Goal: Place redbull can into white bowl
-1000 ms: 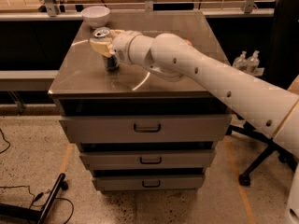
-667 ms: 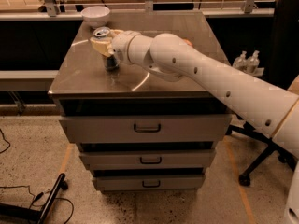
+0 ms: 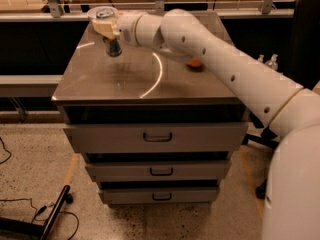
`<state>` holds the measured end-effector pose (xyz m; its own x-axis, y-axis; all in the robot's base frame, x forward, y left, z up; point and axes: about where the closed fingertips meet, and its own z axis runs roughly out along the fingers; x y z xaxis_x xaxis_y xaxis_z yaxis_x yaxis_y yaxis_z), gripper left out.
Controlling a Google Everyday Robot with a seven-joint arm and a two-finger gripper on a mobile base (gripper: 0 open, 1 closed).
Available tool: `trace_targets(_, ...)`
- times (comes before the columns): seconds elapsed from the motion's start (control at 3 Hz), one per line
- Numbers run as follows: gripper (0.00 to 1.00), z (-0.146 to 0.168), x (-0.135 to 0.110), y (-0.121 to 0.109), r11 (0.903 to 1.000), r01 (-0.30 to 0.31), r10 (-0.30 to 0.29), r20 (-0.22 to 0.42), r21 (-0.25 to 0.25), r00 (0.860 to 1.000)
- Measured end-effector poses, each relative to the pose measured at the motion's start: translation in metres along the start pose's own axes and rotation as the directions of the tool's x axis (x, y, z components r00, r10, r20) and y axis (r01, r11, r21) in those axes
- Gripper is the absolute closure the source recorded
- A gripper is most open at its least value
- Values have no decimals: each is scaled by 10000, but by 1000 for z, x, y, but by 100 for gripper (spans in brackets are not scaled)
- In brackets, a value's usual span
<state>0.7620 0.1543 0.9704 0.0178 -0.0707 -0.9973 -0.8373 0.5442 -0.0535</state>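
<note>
The redbull can (image 3: pixel 113 46) is held in my gripper (image 3: pixel 107 29) at the back left of the steel cabinet top. The tan fingers (image 3: pixel 102 30) are closed around its upper part. The dark lower body shows below them and the silver top (image 3: pixel 105 14) above. The can hangs just above the surface, slightly tilted. The white bowl (image 3: pixel 93 11) sits right behind it at the back left corner. The can's top hides most of the bowl, and only part of the rim shows.
An orange (image 3: pixel 194 63) lies on the cabinet top (image 3: pixel 125 81) to the right, partly hidden under my arm. The cabinet has drawers (image 3: pixel 157 136) below. A counter edge with rails runs behind it. Cables and a black stand lie on the floor at the lower left.
My gripper has lifted the can and carried it back toward the bowl, so the can's top now overlaps the bowl. The arm shifted and the orange now shows.
</note>
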Motion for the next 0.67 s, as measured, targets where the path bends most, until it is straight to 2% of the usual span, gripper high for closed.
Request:
trace_targets(0.33, 100, 40, -17, -5, 9960, -360, 328, -406, -822, 9986)
trace_targets(0.67, 100, 93, -28, 2, 9904, -630, 500, -1060, -1233, 9931)
